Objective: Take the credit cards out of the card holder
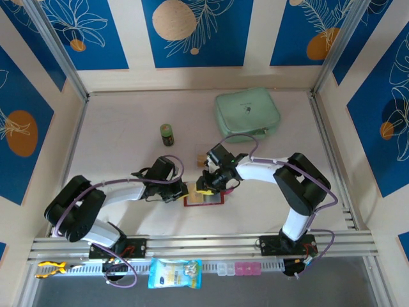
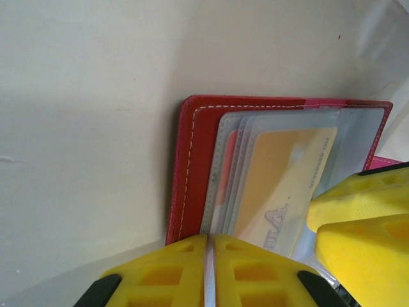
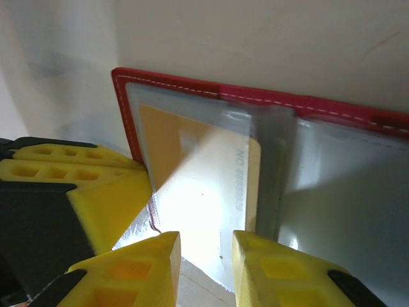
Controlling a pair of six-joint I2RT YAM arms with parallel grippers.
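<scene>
Left gripper: jaws pressed together on the near edge of the card holder, pinning it open on the table. Right gripper: jaws partly apart over the near end of a yellow-orange credit card lying in a clear sleeve; nothing gripped. Recommendation: close on the card alone, not the plastic. Then draw it straight out through the sleeve mouth against a firm left hold, so the holder does not drag along.

I see a pale table hemmed at its back, left and right by cream-framed blue panels with white leaf outlines and orange discs
</scene>
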